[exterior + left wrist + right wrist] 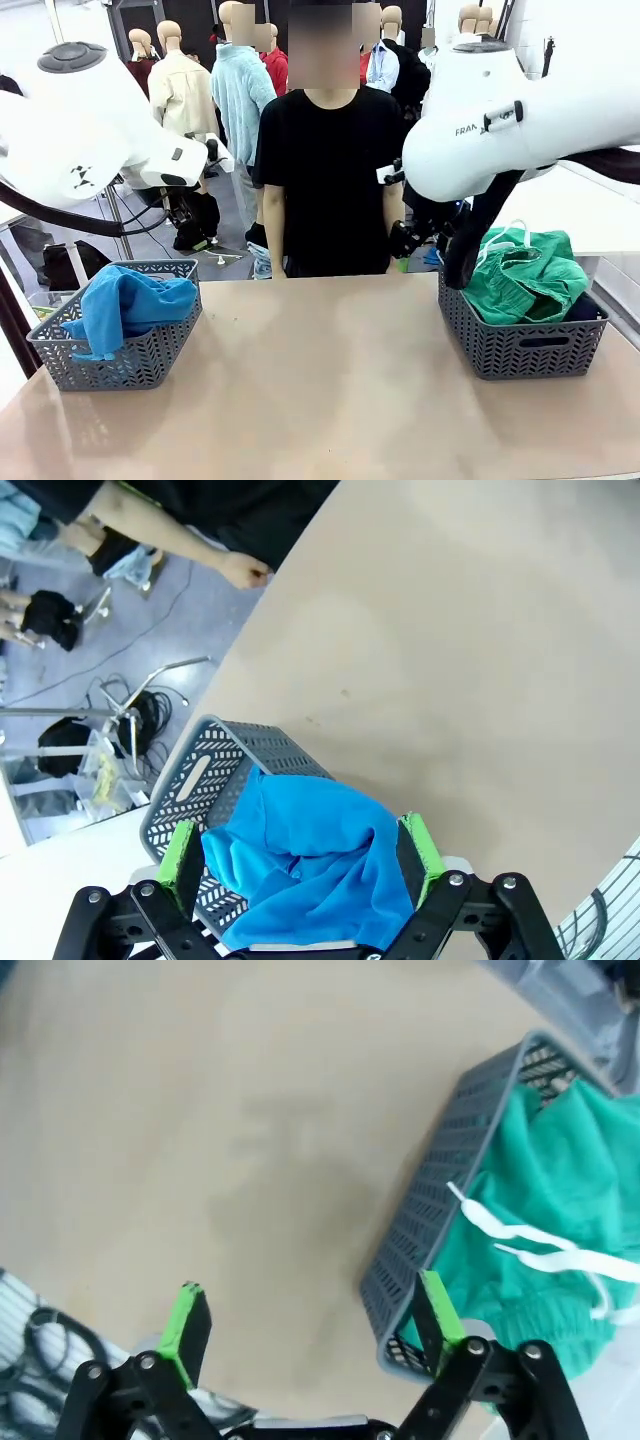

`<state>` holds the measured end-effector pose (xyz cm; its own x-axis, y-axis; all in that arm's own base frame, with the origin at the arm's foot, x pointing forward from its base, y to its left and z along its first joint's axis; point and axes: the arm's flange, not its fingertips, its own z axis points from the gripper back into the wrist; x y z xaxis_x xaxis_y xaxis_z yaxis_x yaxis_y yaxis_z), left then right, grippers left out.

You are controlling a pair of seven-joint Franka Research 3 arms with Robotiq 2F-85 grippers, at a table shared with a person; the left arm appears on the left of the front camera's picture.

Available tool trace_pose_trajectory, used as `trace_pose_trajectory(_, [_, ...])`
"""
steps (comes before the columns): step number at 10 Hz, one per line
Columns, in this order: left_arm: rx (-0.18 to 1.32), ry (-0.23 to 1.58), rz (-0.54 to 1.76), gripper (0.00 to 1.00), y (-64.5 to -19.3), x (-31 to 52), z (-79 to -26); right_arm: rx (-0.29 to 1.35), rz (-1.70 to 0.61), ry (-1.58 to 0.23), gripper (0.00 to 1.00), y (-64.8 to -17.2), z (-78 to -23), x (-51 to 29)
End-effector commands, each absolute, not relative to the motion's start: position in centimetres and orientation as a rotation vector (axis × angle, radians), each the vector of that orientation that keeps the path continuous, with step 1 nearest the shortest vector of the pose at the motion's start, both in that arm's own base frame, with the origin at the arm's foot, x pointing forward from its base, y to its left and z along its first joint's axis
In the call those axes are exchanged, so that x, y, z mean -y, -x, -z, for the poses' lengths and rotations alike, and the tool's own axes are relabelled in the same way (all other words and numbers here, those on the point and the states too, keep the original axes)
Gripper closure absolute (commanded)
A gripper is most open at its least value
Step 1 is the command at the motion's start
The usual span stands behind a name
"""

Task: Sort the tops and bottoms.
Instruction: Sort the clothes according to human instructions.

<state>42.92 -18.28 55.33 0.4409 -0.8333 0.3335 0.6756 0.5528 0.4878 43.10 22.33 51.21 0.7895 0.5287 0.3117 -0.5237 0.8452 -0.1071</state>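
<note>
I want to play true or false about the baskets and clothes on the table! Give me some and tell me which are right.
1. The blue shirt lies in the left basket. True.
2. The green bottoms are spread flat on the table. False: they sit in the right basket.
3. The left gripper is open and holds nothing. True.
4. The right gripper is pinching the white drawstring. False: it is open, holding nothing.
5. The person's hand rests in a basket. False: it hangs by the table edge.
</note>
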Motion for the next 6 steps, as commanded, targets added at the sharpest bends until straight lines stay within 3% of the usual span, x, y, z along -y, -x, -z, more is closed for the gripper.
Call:
trace_pose_trajectory(1, [0.582, -0.325, 0.989, 0.00, -42.77, 18.57, -55.11, 0.294, -0.511, -0.039, 0.00, -44.85, -50.51, -21.41])
trace_pose_trajectory(6, [0.582, -0.325, 0.989, 0.00, -42.77, 18.57, -55.11, 0.294, -0.511, -0.039, 0.00, -44.85, -50.51, -21.41])
